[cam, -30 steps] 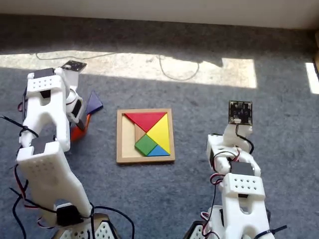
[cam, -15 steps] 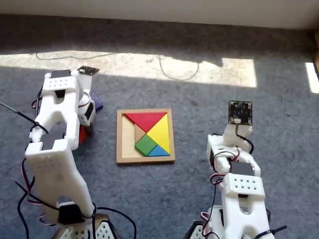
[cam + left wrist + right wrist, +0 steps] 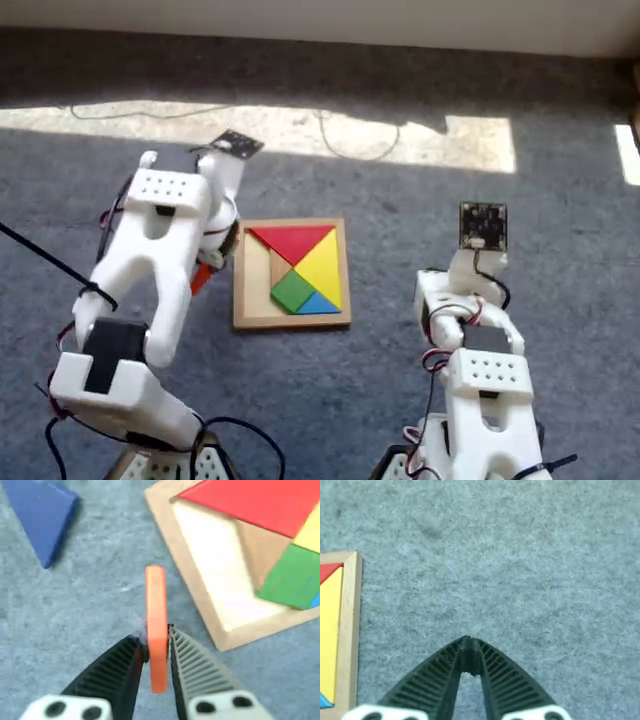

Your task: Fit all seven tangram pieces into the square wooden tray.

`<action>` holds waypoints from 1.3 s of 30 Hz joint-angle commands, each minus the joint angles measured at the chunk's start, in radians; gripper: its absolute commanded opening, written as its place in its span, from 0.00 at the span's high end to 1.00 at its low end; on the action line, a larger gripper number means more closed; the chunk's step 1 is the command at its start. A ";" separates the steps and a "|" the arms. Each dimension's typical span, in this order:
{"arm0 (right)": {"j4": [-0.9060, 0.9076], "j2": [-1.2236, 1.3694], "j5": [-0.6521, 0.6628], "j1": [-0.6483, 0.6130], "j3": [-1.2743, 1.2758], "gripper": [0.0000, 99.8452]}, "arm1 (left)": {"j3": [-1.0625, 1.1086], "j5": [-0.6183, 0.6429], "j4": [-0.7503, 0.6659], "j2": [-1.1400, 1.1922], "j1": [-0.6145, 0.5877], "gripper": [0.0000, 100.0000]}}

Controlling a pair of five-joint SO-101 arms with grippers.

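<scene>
The square wooden tray lies on the grey carpet between the two arms. Five pieces lie flat in it. A red triangle runs along the far rim and a yellow triangle along the right rim. A green piece sits at the middle near the front rim, with a small light blue triangle beside it. A brown piece is wedged between the red and green ones. The strip of tray floor along the left rim is bare.

The left arm leans over the carpet at the tray's left side. In its wrist view the left gripper is clamped on an orange piece. The piece stands on edge between the two ribbed fingers, just outside the tray's left rim. Whether it touches the carpet cannot be told. A dark blue triangle lies flat on the carpet, farther out from the tray and apart from the orange piece.

The right arm stands well to the right of the tray. The right gripper has its fingertips pressed together with nothing between them, over bare carpet. The tray's right rim shows in its wrist view.
</scene>
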 commanded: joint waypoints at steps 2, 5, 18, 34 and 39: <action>-0.028 -0.016 0.011 -0.007 -0.004 0.99 | 0.002 0.112 -0.069 -0.061 0.085 0.97; -0.028 -0.016 0.011 -0.007 -0.004 0.99 | 0.004 0.172 -0.126 -0.019 0.104 0.97; -0.028 -0.016 0.011 -0.007 -0.004 0.99 | -0.007 0.250 -0.204 0.068 0.131 0.77; -0.028 -0.016 0.011 -0.007 -0.004 0.99 | 0.117 0.278 -0.215 -0.308 0.022 0.77; -0.028 -0.016 0.011 -0.007 -0.004 0.99 | 0.272 0.276 -0.423 -0.257 0.038 0.77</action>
